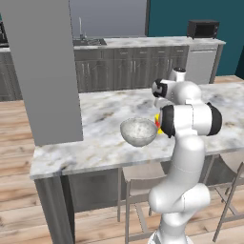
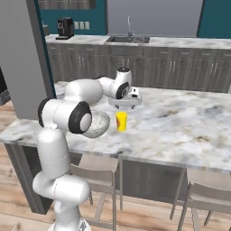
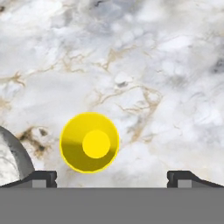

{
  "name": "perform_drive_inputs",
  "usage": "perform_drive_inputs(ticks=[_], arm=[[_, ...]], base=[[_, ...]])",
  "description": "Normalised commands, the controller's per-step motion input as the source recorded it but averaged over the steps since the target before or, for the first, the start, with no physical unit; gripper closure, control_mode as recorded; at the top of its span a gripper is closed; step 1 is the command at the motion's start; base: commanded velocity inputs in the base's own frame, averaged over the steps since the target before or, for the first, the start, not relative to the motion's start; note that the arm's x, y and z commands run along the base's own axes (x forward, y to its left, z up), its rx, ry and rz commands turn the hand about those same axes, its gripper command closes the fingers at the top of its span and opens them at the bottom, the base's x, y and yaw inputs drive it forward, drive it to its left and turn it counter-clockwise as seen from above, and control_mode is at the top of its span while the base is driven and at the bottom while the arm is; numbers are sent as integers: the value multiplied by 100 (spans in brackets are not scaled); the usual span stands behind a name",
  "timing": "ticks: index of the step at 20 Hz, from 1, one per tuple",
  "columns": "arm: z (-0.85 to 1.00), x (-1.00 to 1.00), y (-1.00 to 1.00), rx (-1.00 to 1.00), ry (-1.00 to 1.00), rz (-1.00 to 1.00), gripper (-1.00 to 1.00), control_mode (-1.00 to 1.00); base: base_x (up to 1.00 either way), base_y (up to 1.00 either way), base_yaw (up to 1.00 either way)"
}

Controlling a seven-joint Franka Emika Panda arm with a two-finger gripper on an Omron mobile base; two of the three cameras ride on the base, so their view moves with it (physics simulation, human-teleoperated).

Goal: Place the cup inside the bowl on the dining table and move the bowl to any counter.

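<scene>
Directly above the upright yellow cup (image 2: 121, 121), the gripper (image 2: 124, 105) hangs with jaws apart, the speckled bowl (image 1: 138, 131) just beside it near the dining table's (image 2: 180, 131) front edge.

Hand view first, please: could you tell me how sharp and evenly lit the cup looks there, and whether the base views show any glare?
Hand view: the cup is crisp, its inside shaded darker on one side. Left base view: the bowl shows a soft sheen, no harsh glare. Right base view: the table is evenly lit, with faint shadow beside the cup.
</scene>
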Motion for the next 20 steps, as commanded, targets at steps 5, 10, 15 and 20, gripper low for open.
perform_drive_inputs(ticks=[5,10,15,20], arm=[[-20,0,-2,0,0,0,-100,-100],[-17,1,0,0,0,0,-100,-100],[-14,4,0,0,0,0,-100,-100],[-9,8,0,0,0,0,-100,-100]], base=[[0,0,0],[0,0,0],[0,0,0],[0,0,0]])
